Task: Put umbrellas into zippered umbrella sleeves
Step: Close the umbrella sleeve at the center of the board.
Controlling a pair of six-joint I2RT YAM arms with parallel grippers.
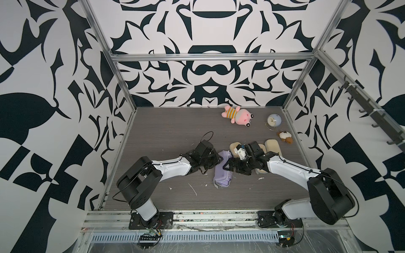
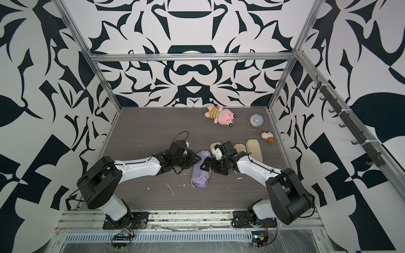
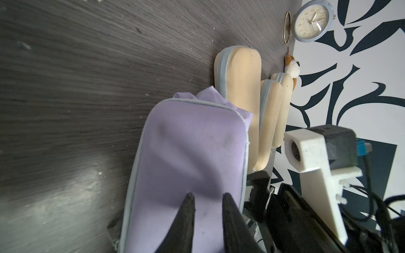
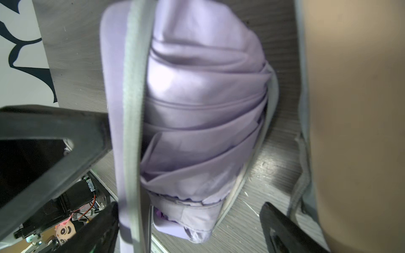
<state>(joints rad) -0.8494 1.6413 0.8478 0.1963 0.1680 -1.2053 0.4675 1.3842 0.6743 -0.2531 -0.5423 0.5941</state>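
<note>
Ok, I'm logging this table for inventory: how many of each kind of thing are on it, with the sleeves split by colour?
Beige sleeves: 3
Lavender sleeve: 1
Lavender umbrella, inside it: 1
Plush toys: 2
Clock: 1
Total: 8

Lavender sleeve looks matt cloth, umbrella fabric faintly glossy, tabletop dull wood-grain.

the left arm and right arm stretch inward, wrists almost meeting; left tool narrowly parted, right tool spread wide.
</note>
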